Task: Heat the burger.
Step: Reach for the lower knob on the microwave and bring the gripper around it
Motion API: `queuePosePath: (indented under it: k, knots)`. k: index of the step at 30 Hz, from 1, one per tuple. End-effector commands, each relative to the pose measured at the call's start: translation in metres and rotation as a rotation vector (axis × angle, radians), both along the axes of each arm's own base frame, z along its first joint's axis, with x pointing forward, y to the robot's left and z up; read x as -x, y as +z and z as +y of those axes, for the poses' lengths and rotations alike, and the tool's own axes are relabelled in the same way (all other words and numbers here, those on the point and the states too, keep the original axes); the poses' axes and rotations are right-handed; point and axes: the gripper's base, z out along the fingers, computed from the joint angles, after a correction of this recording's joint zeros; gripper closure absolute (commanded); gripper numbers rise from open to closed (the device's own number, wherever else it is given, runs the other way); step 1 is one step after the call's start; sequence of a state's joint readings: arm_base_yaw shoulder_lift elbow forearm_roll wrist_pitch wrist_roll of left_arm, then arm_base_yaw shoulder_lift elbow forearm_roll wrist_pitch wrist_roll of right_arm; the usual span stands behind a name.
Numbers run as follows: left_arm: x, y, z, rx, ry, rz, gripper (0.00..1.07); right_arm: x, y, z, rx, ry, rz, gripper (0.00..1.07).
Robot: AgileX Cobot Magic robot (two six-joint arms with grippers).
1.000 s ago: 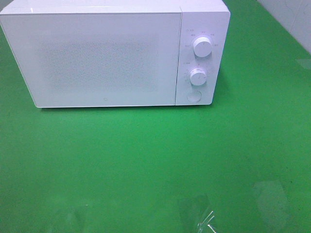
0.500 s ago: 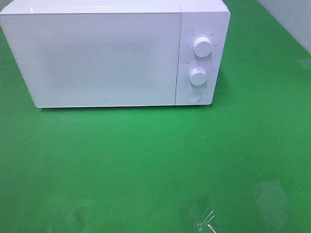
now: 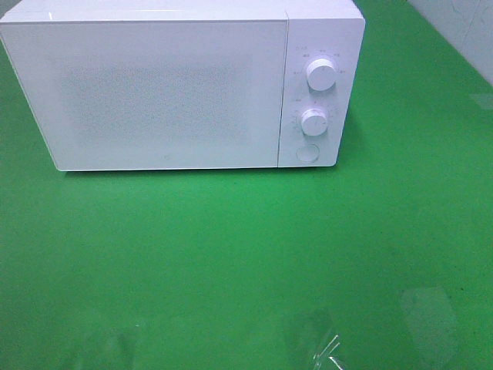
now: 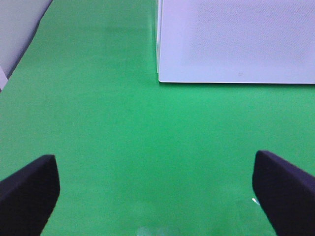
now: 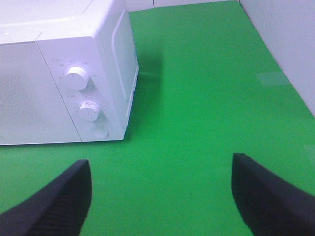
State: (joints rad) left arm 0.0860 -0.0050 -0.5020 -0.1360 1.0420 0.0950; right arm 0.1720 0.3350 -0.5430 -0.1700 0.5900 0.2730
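The burger is not visible in any view. It is not on the green surface point(image 3: 231, 254) in front of the white box-shaped microwave oven point(image 3: 166, 92). The oven door is closed and its frosted panel lets nothing show through, so I cannot tell if the burger is inside.

The left fingers point(image 4: 29, 191) stand wide apart with nothing between them, low over the surface in front of the oven's door side. The right fingers point(image 5: 266, 191) are also wide apart and empty, in front of the corner with the upper round white knob point(image 3: 321, 74), the lower white knob point(image 3: 314, 122) and the round button point(image 3: 308, 153).

In my judgement a burger is light and soft. The bun will squash under a strong grip, and the layers can slide on each other. It is better to hold it low at the sides with a gentle grip and keep it level.

In front of the oven the surface gives wide room for both arms. Beside the knob side of the oven a white wall point(image 3: 462, 31) borders the surface, so there is less room there. A swinging door will also need some of the space in front.
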Motion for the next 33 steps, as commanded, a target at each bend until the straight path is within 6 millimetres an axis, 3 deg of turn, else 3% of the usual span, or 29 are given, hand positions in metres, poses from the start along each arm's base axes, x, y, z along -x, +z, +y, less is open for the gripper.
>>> queuePosePath:
  k: [1,19,24,26,31,33]
  knots:
    - [0.001,-0.001,-0.001,0.01,0.002,-0.008,0.06,-0.022,0.005,0.005,-0.002,0.011,-0.036,0.32]
    - [0.001,-0.001,-0.001,0.01,0.002,-0.008,0.06,-0.105,-0.01,0.025,-0.032,0.07,-0.045,0.32]
    - [0.001,-0.001,-0.001,0.01,0.002,-0.008,0.06,-0.124,-0.025,0.03,-0.035,0.1,-0.065,0.32]
    - [0.001,-0.001,-0.001,0.01,0.002,-0.008,0.06,-0.131,-0.045,0.035,-0.037,0.143,-0.145,0.32]
    - [0.001,-0.001,-0.001,0.01,0.002,-0.008,0.06,-0.134,-0.058,0.035,-0.04,0.136,-0.177,0.32]
    - [0.001,-0.001,-0.001,0.01,0.002,-0.008,0.06,-0.137,-0.076,0.032,0.003,0.109,-0.171,0.32]
